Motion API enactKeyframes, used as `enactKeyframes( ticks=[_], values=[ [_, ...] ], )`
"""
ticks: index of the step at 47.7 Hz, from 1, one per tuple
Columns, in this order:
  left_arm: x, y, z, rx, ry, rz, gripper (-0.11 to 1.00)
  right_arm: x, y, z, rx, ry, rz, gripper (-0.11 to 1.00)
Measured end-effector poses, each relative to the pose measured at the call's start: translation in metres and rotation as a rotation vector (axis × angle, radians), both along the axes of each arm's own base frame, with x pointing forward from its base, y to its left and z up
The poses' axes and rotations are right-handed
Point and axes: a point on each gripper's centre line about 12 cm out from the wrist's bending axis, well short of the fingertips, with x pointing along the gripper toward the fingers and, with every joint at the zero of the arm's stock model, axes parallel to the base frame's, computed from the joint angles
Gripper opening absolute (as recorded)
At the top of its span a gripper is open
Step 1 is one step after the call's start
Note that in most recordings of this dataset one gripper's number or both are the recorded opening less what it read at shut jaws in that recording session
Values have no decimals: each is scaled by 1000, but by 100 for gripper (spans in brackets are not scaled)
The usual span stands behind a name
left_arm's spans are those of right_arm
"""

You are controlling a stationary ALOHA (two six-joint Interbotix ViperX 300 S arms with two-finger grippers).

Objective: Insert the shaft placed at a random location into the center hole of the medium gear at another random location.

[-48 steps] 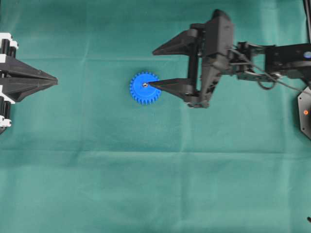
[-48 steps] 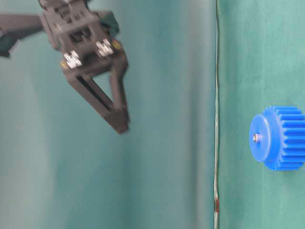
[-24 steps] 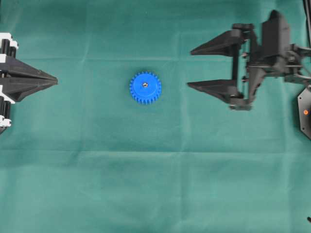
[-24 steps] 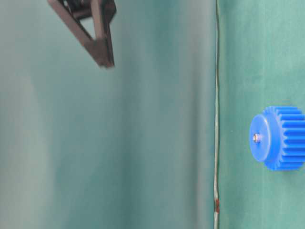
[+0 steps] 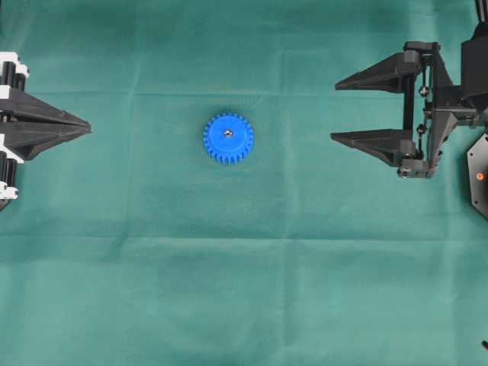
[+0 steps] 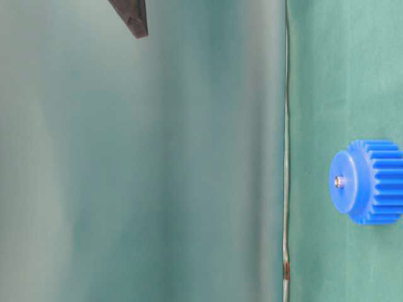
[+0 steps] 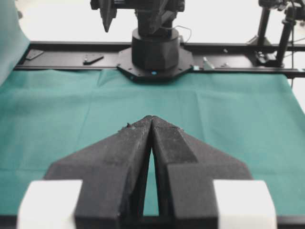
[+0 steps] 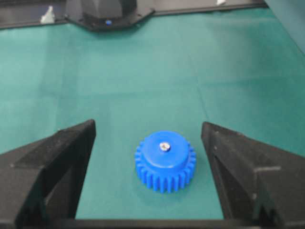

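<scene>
The medium gear is found flat on the green cloth, slightly left of the middle of the overhead view. A small silvery end of the shaft is seen in the center hole of the hub; in the table-level view the shaft stands only just proud of the hub face, its long axis perpendicular to the cloth. From this the insertion is judged complete, though the seated depth cannot be confirmed.

The right gripper is observed with jaws spread wide and nothing between them. It is well apart from the gear, near the right edge of the overhead view, fingers pointing toward the gear. In the right wrist view the gear is framed between the two fingers, lying directly ahead of the gripper.

The left gripper is parked at the left edge, fingers pressed together at the tip and empty, as the left wrist view confirms. It is likewise well apart from the gear.

The right arm is judged clearly the nearer. No further reach toward the gear is judged necessary; any further move is expected to be away from it.
</scene>
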Motion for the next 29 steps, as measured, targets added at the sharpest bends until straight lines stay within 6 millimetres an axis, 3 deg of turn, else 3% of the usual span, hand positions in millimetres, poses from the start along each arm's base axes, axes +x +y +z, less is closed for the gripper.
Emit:
enactKeyframes(
  ticks=[29],
  values=[
    [0, 0, -1, 0, 8, 0, 0, 0, 0, -1, 2, 3, -1, 89]
  ],
)
